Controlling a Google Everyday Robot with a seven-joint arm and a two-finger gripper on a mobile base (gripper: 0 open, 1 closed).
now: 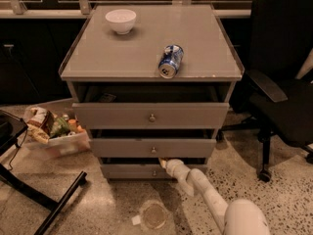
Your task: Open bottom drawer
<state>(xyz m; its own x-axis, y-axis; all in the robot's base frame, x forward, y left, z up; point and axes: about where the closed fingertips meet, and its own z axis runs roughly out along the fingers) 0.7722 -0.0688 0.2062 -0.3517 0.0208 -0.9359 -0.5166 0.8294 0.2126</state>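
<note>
Camera view looks down on a grey cabinet (195,38) with three drawers stacked one above another. The bottom drawer (127,171) sits at the foot of the cabinet, just above the speckled floor (274,199). Its front is a plain grey strip, the narrowest of the three, with one small round metal knob (154,173) at its middle. A dark gap shows along its top edge, under the middle drawer (122,147). The top drawer (112,115) has the tallest front and also stands a little way out. The gripper (164,163) is at the top edge of the bottom drawer's front, just above and to the right of the knob, its tip in the dark gap. Whether it is gripping anything cannot be told. The pale arm (205,192) runs from it down towards the lower right. On the cabinet top stand a white bowl (121,20) and a can (170,60) lying on its side, well apart. A black chair (283,97) stands to the right of the cabinet, and a bin of snacks (54,131) to the left.
</note>
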